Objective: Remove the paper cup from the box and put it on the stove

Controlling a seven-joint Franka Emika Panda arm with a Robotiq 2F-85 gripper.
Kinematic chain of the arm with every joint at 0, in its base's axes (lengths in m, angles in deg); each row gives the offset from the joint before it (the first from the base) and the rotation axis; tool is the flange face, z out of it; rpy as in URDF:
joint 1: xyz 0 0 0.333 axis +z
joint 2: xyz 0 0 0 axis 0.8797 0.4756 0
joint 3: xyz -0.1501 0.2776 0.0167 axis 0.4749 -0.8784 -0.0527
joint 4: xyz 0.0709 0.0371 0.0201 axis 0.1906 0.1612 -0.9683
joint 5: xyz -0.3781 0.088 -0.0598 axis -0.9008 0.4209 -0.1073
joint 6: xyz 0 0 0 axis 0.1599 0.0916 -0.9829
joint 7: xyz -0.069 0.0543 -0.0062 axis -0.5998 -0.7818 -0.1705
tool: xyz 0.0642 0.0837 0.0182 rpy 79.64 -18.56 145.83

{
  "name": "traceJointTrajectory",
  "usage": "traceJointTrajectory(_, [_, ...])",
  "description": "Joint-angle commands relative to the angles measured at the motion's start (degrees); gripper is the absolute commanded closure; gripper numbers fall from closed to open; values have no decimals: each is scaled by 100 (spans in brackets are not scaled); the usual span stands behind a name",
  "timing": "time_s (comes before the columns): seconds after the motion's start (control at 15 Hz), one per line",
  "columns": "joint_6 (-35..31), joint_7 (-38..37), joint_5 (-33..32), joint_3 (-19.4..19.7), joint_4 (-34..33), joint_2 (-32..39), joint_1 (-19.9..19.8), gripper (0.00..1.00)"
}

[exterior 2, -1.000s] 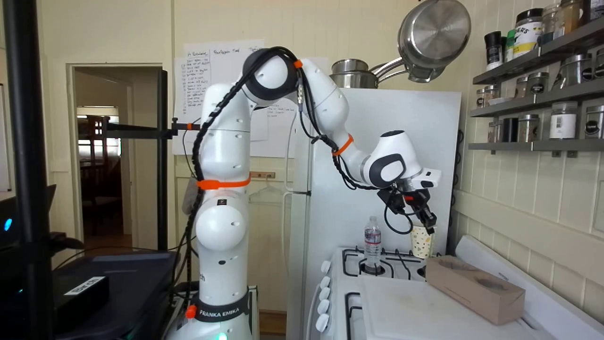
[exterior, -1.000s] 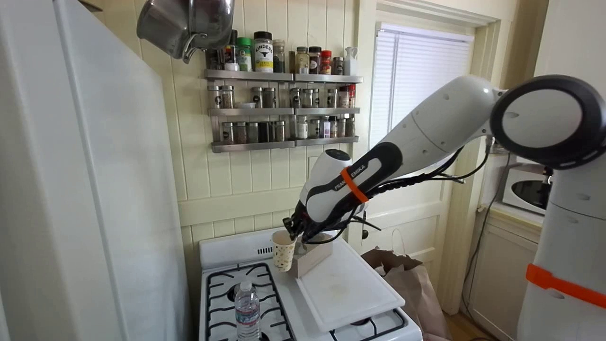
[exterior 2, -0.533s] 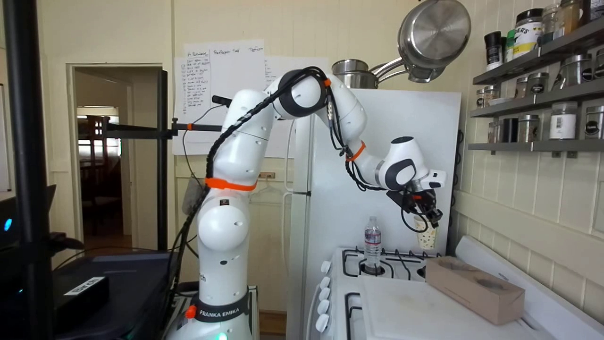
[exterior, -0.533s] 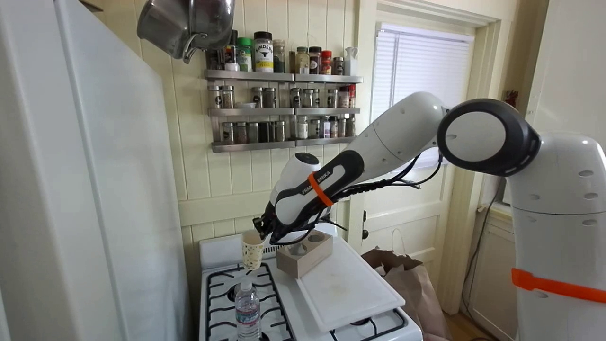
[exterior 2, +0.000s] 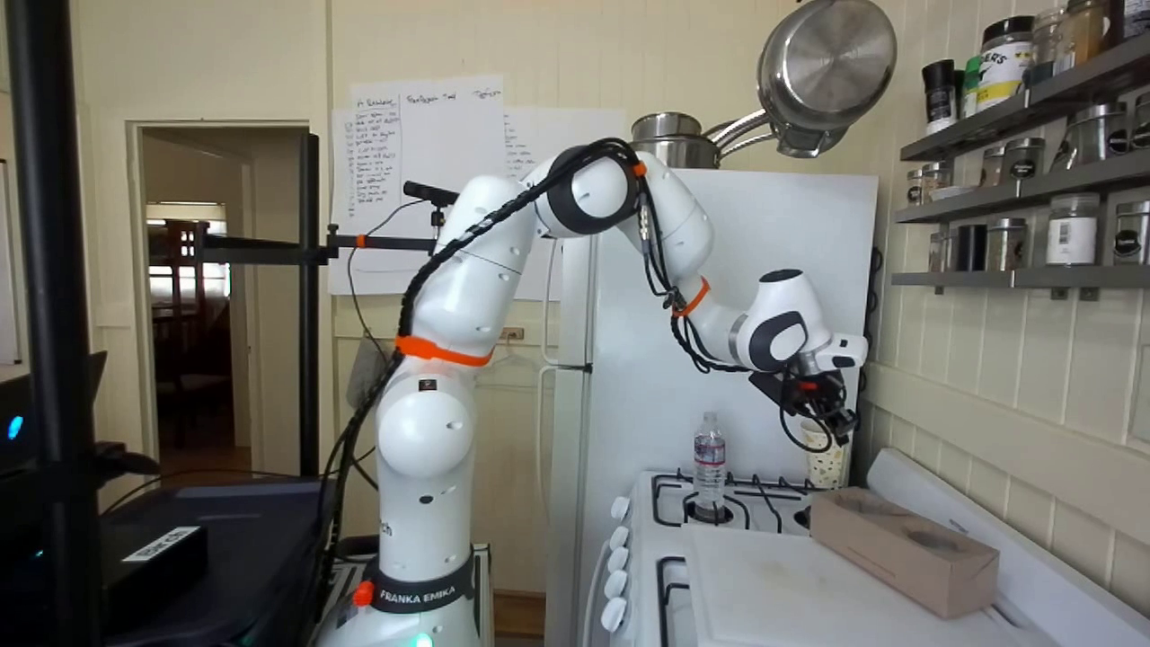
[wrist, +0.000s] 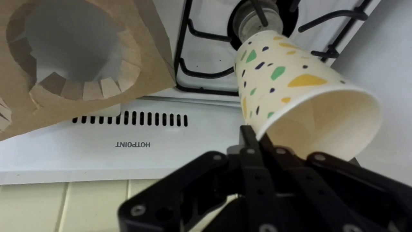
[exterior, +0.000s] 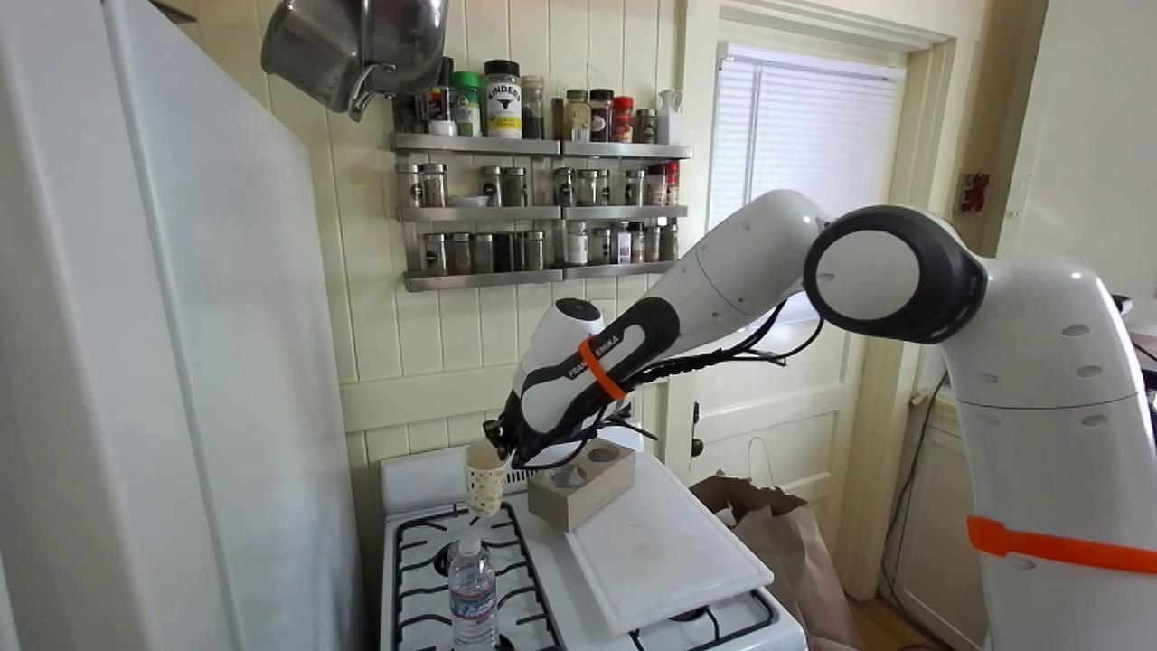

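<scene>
The paper cup (wrist: 276,71) is off-white with green, yellow and dark flecks. My gripper (wrist: 257,137) is shut on its rim, one finger inside and one outside. In both exterior views the cup (exterior: 485,490) (exterior 2: 825,467) hangs below my gripper (exterior: 499,441) (exterior 2: 843,428), over the back burner area of the stove (exterior: 547,551). Its base does not touch the grate. The brown cardboard box (exterior: 597,497) with two round holes in its top stands beside the cup, apart from it. The box also shows in an exterior view (exterior 2: 907,562) and the wrist view (wrist: 154,71).
A water bottle (exterior: 473,601) stands on the burner grate (exterior: 533,588) near the cup. A white board (exterior: 664,551) lies over the stove's other side. The fridge (exterior: 226,362) stands close by. The stove's back panel (wrist: 209,129) is near the gripper.
My gripper has carried the cup away from the box towards the fridge side, over the burners. The cup rose first, then sank a little in the last half second. The box has not moved.
</scene>
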Motion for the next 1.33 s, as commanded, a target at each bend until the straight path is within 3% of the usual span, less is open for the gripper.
traceJointTrajectory(0.0, [351, -68, -36, 269, -716, 637, 272, 99])
traceJointTrajectory(0.67, [540, 149, 280, 136, -1776, 1603, 462, 99])
traceJointTrajectory(1.27, [1619, -533, 20, 682, -2118, 1690, 789, 99])
